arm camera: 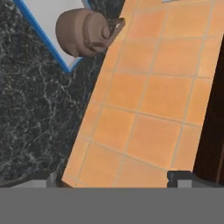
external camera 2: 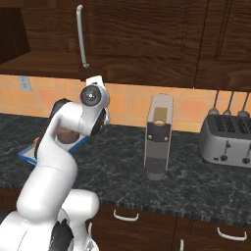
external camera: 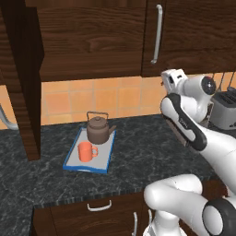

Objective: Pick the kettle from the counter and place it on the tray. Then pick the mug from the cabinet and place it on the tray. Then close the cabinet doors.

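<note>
The kettle (external camera: 97, 129) and mug (external camera: 86, 151) sit on the tray (external camera: 72, 159). The open, empty claw (arm camera: 114, 177) must swing toward the open cabinet door (external camera: 25, 83) by the desk's (external camera: 138, 161) left end.

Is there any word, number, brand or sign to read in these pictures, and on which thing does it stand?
No readable text anywhere.
Coffee machine: a plain gold panel, no letters.
Toaster: dark knobs, no visible marks.
Kettle, mug, tray: plain surfaces.
Robot arm: a small light grey marking on the black strip, too small to read.
</note>
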